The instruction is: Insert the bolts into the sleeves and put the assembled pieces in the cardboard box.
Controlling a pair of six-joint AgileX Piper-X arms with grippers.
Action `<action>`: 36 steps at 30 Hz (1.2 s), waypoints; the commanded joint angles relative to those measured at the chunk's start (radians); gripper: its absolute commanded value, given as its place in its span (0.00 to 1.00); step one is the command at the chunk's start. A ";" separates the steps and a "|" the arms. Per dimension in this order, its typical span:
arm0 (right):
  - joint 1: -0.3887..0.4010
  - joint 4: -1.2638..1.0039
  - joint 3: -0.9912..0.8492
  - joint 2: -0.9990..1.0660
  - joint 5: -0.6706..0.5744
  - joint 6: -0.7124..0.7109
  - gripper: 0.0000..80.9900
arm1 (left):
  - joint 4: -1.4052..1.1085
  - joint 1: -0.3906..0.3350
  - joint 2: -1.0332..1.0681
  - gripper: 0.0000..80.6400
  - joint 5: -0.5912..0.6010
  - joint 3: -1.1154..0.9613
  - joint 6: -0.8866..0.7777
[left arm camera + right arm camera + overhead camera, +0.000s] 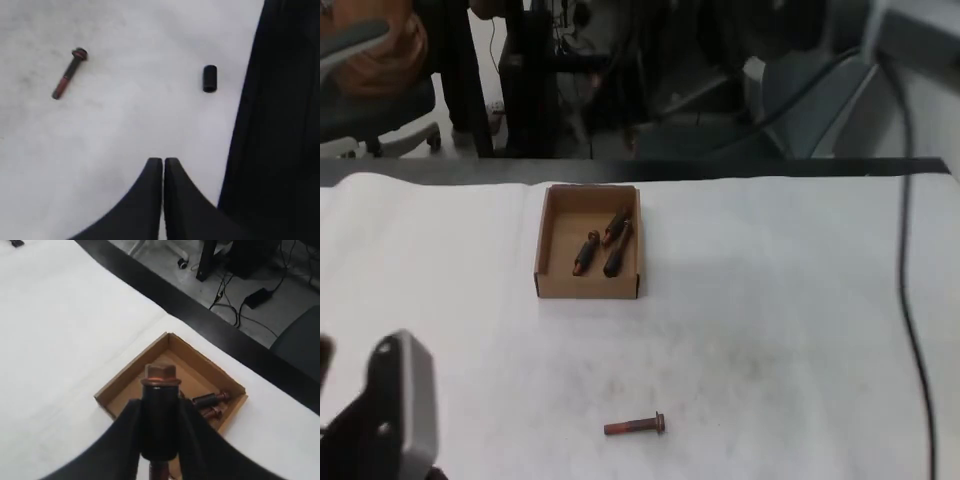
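In the right wrist view my right gripper [160, 412] is shut on an assembled piece [160, 385], a copper bolt in a black sleeve, held over the cardboard box [131, 376]. Two finished pieces [210, 400] show inside the box there. The high view shows the box [588, 286] at the bench's back edge with three pieces [604, 244] in it, and a loose bolt [635, 426] near the front. My left gripper [163, 163] is shut and empty above the cloth. Ahead of it lie the loose bolt [69, 74] and a black sleeve [209, 78], well apart from each other.
White cloth [790, 300] covers the bench. Part of an arm [395, 410] stands at the front left corner in the high view. A cable [910, 300] hangs down on the right. The bench's dark edge [280, 125] runs close to the sleeve.
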 commanded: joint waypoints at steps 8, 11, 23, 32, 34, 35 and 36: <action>-0.071 0.210 -0.334 0.250 0.000 0.006 0.01 | 0.072 -0.138 0.097 0.02 -0.073 -0.118 0.062; -0.085 0.259 -0.413 0.329 -0.006 0.008 0.01 | 0.076 -0.183 0.097 0.02 -0.049 -0.133 0.061; -0.091 0.287 -0.497 0.507 -0.171 -0.008 0.01 | 0.179 -0.289 0.097 0.02 0.042 -0.136 0.114; -0.100 0.198 -0.497 0.508 -0.208 -0.003 0.73 | 0.155 -0.288 0.097 0.02 0.108 -0.136 0.114; -0.100 0.198 -0.497 0.508 -0.200 0.027 0.86 | 0.142 -0.288 0.097 0.02 0.108 -0.136 0.114; -0.100 0.207 -0.497 0.508 -0.199 0.034 0.86 | 0.134 -0.288 0.097 0.02 0.108 -0.136 0.114; -0.100 0.218 -0.497 0.508 -0.200 0.036 0.86 | 0.129 -0.288 0.097 0.02 0.108 -0.136 0.114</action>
